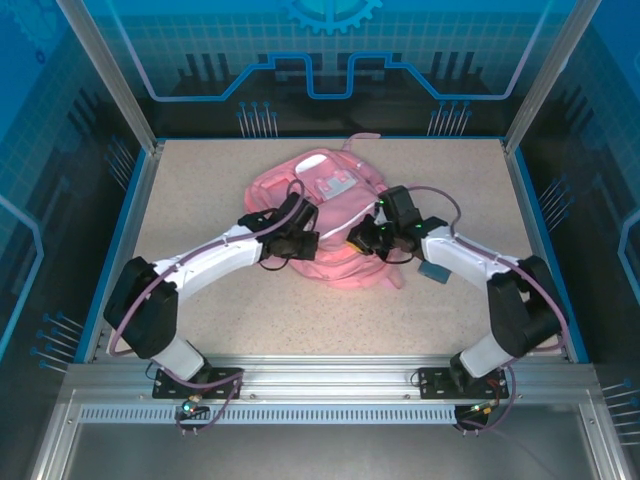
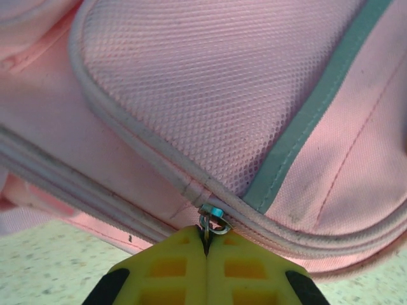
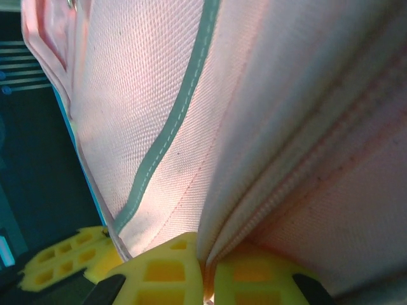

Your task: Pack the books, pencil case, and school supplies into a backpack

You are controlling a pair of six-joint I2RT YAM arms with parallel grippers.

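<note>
The pink backpack (image 1: 335, 195) lies in the middle of the table, with both arms reaching onto its near side. My left gripper (image 2: 206, 244) is shut on a small metal zipper pull (image 2: 215, 222), at the seam under a mesh pocket (image 2: 210, 82). In the top view the left gripper (image 1: 300, 243) sits just left of the backpack's middle. My right gripper (image 3: 206, 270) is shut on a fold of pink fabric beside a zipper seam (image 3: 286, 190), and in the top view it (image 1: 362, 240) is at the backpack's front right. The books, pencil case and school supplies are out of view.
A small grey-blue flat piece (image 1: 433, 271) lies on the speckled table (image 1: 200, 190) under the right forearm. Blue walls (image 1: 120, 220) edge the table. In the right wrist view, the yellow fingers (image 3: 63, 257) of the other gripper show at lower left.
</note>
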